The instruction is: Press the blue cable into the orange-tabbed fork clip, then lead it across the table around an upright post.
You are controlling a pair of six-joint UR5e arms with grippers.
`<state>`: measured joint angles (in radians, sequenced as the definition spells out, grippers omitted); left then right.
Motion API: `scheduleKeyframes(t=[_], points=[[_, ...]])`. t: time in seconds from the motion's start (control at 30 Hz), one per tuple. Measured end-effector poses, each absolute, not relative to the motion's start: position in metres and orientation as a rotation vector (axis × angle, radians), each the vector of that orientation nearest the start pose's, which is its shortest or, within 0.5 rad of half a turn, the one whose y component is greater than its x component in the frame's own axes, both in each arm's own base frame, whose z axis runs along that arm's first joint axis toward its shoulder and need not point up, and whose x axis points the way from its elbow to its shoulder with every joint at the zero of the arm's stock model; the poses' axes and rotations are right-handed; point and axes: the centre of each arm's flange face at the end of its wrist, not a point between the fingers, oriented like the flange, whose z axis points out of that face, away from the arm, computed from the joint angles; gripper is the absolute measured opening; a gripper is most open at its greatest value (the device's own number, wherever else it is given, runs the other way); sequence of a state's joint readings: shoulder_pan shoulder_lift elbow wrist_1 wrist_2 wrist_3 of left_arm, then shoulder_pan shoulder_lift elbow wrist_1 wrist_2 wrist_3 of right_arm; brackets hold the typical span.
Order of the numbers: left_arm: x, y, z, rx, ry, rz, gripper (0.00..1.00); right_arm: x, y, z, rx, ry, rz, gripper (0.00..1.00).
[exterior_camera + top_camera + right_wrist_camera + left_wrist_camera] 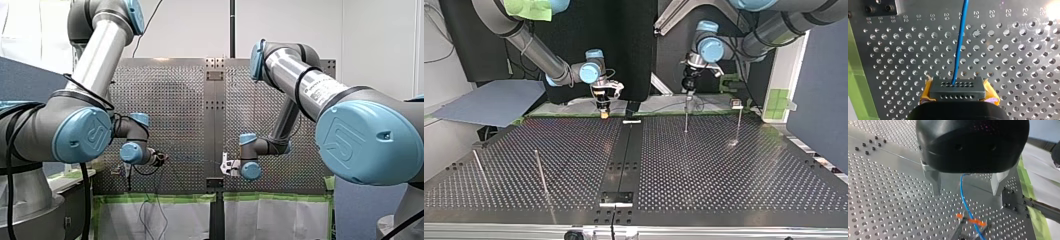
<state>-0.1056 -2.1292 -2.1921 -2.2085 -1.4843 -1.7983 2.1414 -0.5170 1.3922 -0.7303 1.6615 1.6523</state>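
Observation:
The blue cable (965, 200) runs from under my left gripper (966, 193), between its metal fingers (934, 182), down to the orange-tabbed fork clip (971, 221) on the perforated plate. It passes across the clip's orange tabs. Those fingers stand wide apart and do not touch the cable. My right gripper (956, 87), with yellow pads (926, 93), is shut on a dark connector with many holes; the blue cable (960, 42) leads straight away from it over the plate. In the top view my right gripper (603, 111) hangs at the far edge left of centre, my left gripper (688, 94) right of centre.
Thin upright posts stand on the table: one (686, 117) under my left gripper, one (739, 125) further right, two (540, 172) at the near left. A dark centre strip (624, 155) splits the plate. Green tape (858, 87) lines the edge.

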Motion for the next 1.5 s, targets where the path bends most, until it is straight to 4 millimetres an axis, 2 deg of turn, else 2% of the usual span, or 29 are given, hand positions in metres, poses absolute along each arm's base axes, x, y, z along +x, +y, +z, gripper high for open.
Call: scheduleKeyframes(t=[0.23, 0.7, 0.8, 1.13, 1.5], points=[[0.428, -0.205, 0.043, -0.075, 1.793, -0.388, 1.0, 0.485, -0.525, -0.043, 1.664, -1.09, 1.498, 0.0], [0.452, -0.229, 0.059, -0.121, 1.725, -0.474, 1.0, 0.481, -0.526, -0.051, 1.67, -1.099, 1.485, 0.0], [0.451, -0.232, 0.054, -0.12, 1.736, -0.476, 1.0, 0.48, -0.526, -0.051, 1.671, -1.101, 1.483, 0.0], [0.438, -0.233, 0.009, -0.108, 1.828, -0.421, 1.0, 0.48, -0.527, -0.051, 1.671, -1.101, 1.482, 0.0], [0.453, -0.239, 0.012, -0.109, 1.79, -0.328, 1.0, 0.48, -0.527, -0.05, 1.671, -1.101, 1.483, 0.0]])
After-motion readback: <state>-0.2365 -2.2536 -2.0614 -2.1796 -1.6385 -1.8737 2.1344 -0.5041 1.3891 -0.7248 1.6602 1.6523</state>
